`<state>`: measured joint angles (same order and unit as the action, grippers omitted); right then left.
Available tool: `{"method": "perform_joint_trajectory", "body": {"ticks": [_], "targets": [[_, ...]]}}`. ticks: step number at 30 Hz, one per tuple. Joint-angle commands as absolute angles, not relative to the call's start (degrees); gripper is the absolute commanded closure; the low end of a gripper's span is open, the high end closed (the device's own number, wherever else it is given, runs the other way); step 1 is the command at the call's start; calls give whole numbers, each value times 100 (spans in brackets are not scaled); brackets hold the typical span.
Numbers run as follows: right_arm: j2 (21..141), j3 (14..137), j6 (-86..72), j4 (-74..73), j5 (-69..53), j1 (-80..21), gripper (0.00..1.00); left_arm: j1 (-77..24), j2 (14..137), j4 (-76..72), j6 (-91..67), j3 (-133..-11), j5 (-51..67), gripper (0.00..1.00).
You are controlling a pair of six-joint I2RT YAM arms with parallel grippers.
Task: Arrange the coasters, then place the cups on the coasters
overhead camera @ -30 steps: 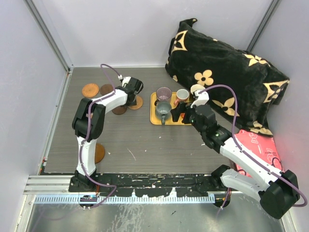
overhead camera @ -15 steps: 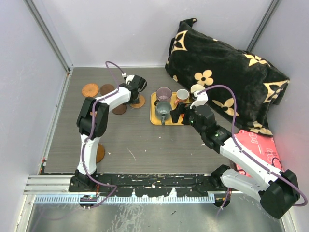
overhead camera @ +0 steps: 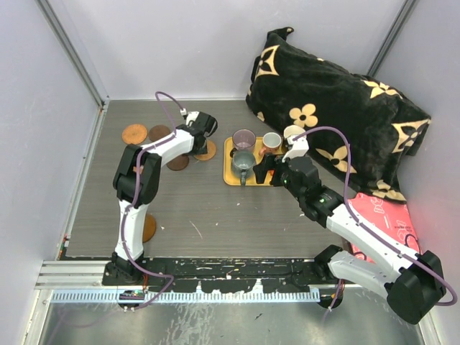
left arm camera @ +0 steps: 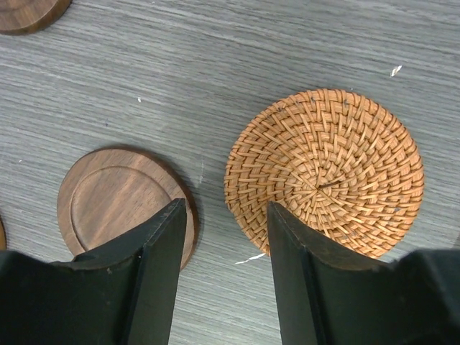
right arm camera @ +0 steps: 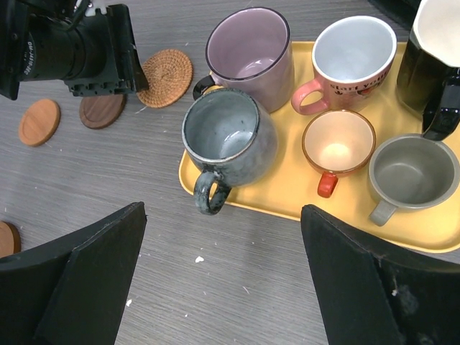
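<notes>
Top: left gripper (overhead camera: 199, 135) over the coasters (overhead camera: 134, 134), right gripper (overhead camera: 263, 167) at the tray (overhead camera: 231, 177). Left wrist: jaws part-open and empty over bare table (left arm camera: 215, 86), wicker coaster (left arm camera: 325, 172) beside one finger, wooden coaster (left arm camera: 118, 201) beside the other. Right wrist: jaws wide, empty; grey mug (right arm camera: 226, 136) dead ahead, handle nearest.

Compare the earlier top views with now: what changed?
The left gripper shifted slightly toward the far wall and the yellow tray, its jaws widening a little. They now stand open and empty over the gap between the woven coaster and a wooden coaster. The woven coaster slid slightly toward the far wall and the tray too; the wooden coaster, the cups on the tray and the open right gripper stayed put.
</notes>
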<state>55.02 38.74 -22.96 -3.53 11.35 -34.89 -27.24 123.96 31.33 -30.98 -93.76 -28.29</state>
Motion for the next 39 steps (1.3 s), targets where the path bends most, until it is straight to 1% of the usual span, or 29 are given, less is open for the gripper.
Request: {"method": "perform_joint_trajectory", "body": {"ticks": [1,8,11,14,17,19,26,33,36,39], "targets": [[5502,3882,-2355,-131,1107,-3533,7,-2694,12292,3418,-3134,-9123,-2732,48],[5437,3833,-2371,-150,1101,-3533,7,-2697,11667,3364,-3174,-8971,-2879,48],[5419,3799,-2373,-137,1083,-3542,7,-2691,11242,3156,-3264,-8478,-2925,47],[5407,3771,-2369,-125,1083,-3541,7,-2690,10796,2834,-3298,-7958,-2931,43],[5392,3719,-2365,-91,1063,-3550,7,-2690,10415,2423,-3269,-7469,-2794,44],[5388,3689,-2377,-60,1052,-3553,7,-2690,10298,2331,-3261,-7362,-2755,44],[5355,3607,-2386,-53,1026,-3560,7,-2723,10438,1675,-2723,-7342,-2381,45],[5359,3615,-2330,-146,1091,-3559,7,-2758,10850,1337,-2637,-7692,-2022,48],[5369,3621,-2320,-170,1115,-3558,7,-2781,11050,1268,-2655,-7847,-1883,53],[5403,3639,-2312,-192,1119,-3560,7,-2816,11241,1295,-2661,-8022,-1835,54]]}}
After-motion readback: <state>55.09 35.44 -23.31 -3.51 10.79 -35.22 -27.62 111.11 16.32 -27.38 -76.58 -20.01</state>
